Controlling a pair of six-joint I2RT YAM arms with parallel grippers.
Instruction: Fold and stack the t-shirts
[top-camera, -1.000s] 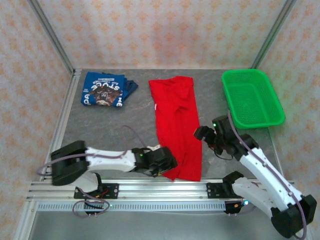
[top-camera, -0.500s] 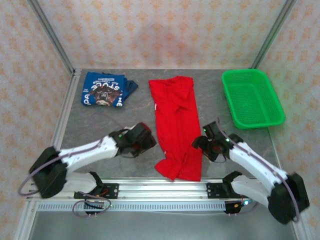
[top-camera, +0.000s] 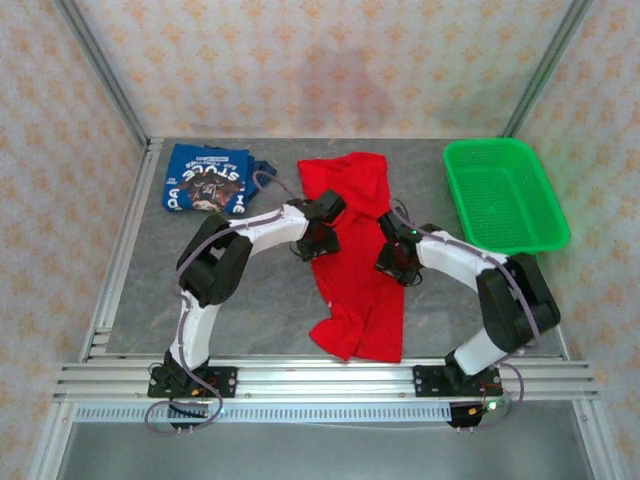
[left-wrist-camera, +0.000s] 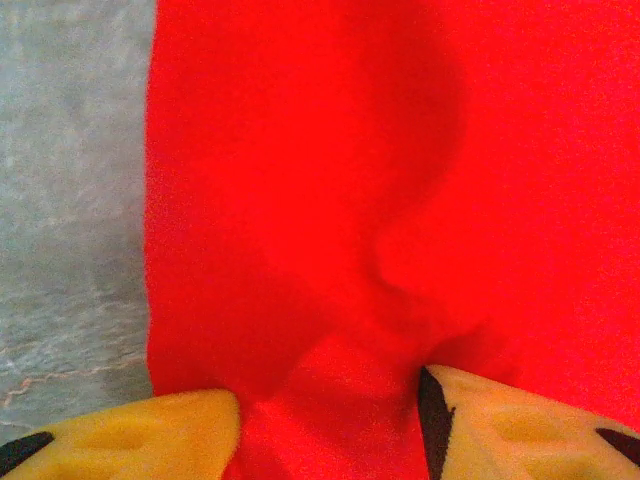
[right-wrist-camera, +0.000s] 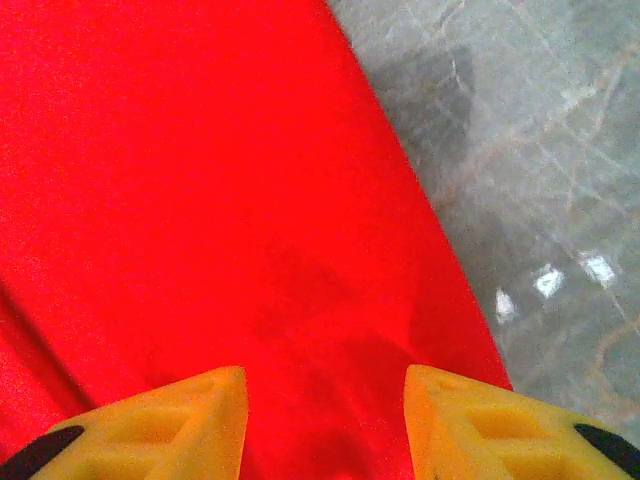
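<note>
Red cloth takes up the middle of the grey stone-patterned tabletop (top-camera: 250, 300): we see the red t-shirt (top-camera: 352, 270) folded into a long strip that runs from the far side toward the near rail, its near end rumpled and turned up. Both arms reach in over the strip's far half. The left gripper (top-camera: 314, 240) sits at the shirt's left edge and the right gripper (top-camera: 396, 262) at its right edge. From the left wrist, that gripper's yellow fingertips (left-wrist-camera: 190, 425) stand apart, with a pucker of red cloth rising in the gap between them. From the right wrist, the yellow fingertips (right-wrist-camera: 455, 410) are likewise apart, both over flat red cloth just inside the shirt's edge, with bare tabletop beyond. The blue t-shirt (top-camera: 207, 180) lies folded in the far left corner, white lettering up, well apart from the red one. A green mesh basket (top-camera: 505, 195) stands at the far right.
</note>
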